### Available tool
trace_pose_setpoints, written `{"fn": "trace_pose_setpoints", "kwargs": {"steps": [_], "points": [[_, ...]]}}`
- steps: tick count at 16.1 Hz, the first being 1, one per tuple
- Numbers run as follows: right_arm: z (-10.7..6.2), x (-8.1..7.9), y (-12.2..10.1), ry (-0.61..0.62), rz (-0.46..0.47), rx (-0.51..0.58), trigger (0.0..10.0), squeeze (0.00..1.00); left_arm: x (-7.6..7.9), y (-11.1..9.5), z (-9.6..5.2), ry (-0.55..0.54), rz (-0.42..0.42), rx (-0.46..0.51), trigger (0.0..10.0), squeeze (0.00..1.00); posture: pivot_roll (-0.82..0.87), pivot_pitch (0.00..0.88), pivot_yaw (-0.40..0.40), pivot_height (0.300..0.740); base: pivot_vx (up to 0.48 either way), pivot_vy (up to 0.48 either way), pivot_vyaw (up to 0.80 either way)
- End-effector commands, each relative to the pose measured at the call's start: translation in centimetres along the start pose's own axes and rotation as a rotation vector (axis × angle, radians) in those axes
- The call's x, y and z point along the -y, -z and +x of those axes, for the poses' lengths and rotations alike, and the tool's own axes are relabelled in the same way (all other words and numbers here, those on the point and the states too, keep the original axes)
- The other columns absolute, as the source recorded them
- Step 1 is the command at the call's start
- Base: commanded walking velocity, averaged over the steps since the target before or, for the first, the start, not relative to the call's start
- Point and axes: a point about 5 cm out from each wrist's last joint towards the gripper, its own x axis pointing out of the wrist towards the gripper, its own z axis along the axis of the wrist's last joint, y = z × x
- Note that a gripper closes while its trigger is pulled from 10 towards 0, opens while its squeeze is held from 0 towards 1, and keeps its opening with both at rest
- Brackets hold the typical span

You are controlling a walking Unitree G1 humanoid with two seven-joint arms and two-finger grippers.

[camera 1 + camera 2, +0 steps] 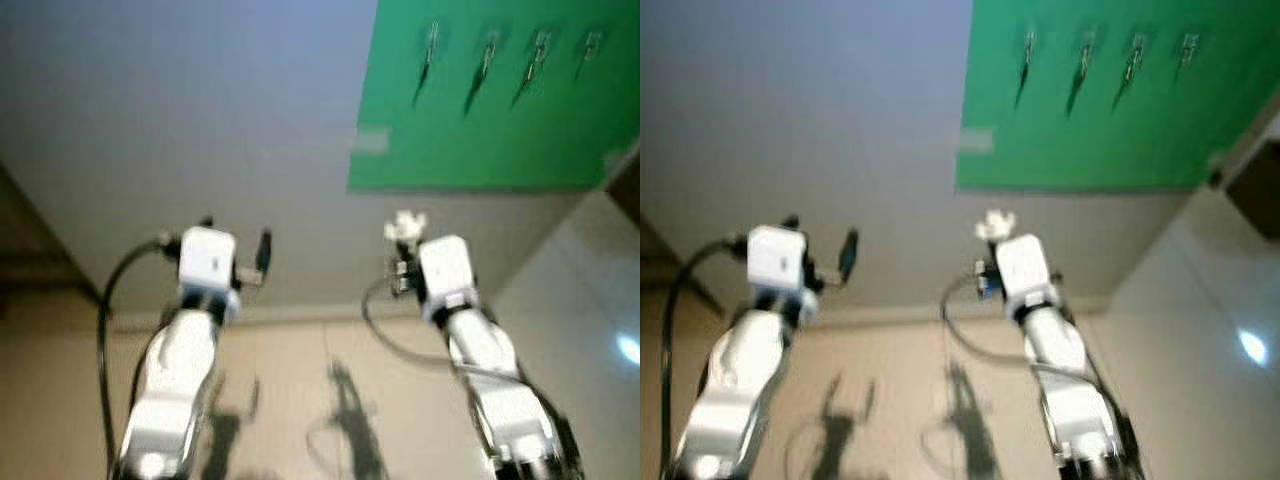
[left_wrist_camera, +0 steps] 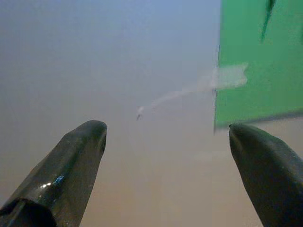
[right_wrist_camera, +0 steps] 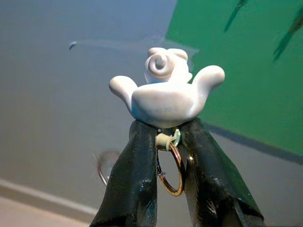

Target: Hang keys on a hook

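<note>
- The left gripper [image 1: 235,248] is raised before a blurred grey wall [image 1: 200,120], its jaws apart with nothing between them; both fingertips are soft in the head views.
- The right gripper [image 3: 165,135] has its jaws clamped on the keys [image 3: 166,97]: a white, figure-shaped charm sits above the fingertips, and a brass ring [image 3: 171,172] hangs between the fingers. Any key blades are hidden.
- Up on the right, a green board [image 1: 480,120] carries 4 hooks [image 1: 487,55], smeared by blur; its right edge is cut off. The keys are well below and left of the hooks.
</note>
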Motion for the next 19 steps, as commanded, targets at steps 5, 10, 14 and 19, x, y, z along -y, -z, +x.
{"fn": "trace_pose_setpoints", "kwargs": {"steps": [5, 10, 14, 19], "points": [[0.2, 1.0, 0.3, 0.062, 0.003, 0.000, 10.0, 0.00, 0.5, 0.3, 0.5, 0.045, -0.002, -0.011, 10.0, 0.00, -0.08, 0.036, -0.011, 0.740, 0.422, 0.000, 0.80], [0.5, 1.3, 0.0, 0.106, 0.029, 0.021, 10.0, 0.00, 0.2, 0.3, 0.9, -0.005, -0.031, -0.018, 10.0, 0.00, -0.07, 0.033, -0.010, 0.740, 0.238, 0.000, 0.48], [0.8, 1.3, -0.1, 0.100, 0.031, 0.026, 10.0, 0.00, -0.3, 0.5, 0.9, -0.042, -0.025, -0.010, 10.0, 0.00, -0.07, 0.029, -0.027, 0.740, 0.000, -0.084, 0.00], [1.2, 1.2, -0.5, 0.084, 0.038, 0.049, 10.0, 0.00, -0.4, 0.5, 1.1, -0.057, -0.022, -0.005, 10.0, 0.00, -0.07, 0.025, -0.034, 0.740, 0.000, -0.478, 0.00]]}}
